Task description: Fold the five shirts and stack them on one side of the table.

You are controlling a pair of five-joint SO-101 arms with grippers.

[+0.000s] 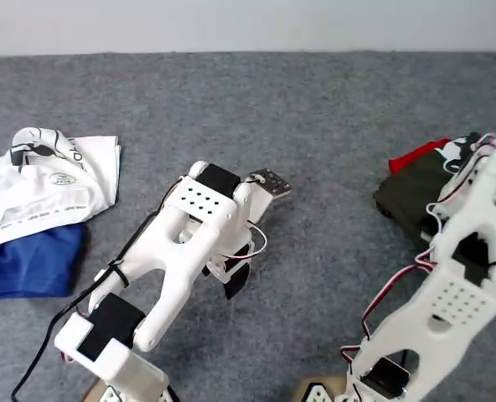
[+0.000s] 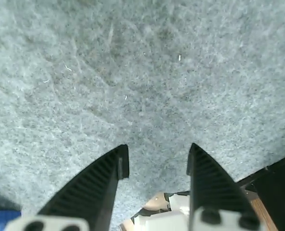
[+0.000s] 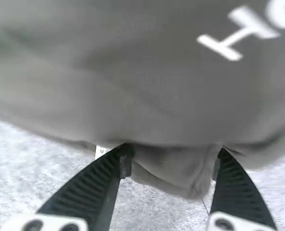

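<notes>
A white shirt [image 1: 51,180] lies crumpled at the far left, partly over a blue shirt [image 1: 30,261]. At the right, a dark olive shirt [image 1: 409,199] lies on top of a red shirt [image 1: 417,154]. My left gripper [image 2: 157,161] stands open over bare grey felt near the table's middle [image 1: 235,283], with nothing between its fingers. My right gripper [image 3: 174,161] is open at the edge of the dark olive shirt [image 3: 142,86], which carries white print. A fold of that shirt's hem hangs between the two fingers.
Grey felt [image 1: 315,109] covers the whole table up to the pale wall at the back. The right arm's white body [image 1: 462,276] hides part of the right-hand pile. A blue corner of cloth [image 2: 2,215] sits by the left gripper's base.
</notes>
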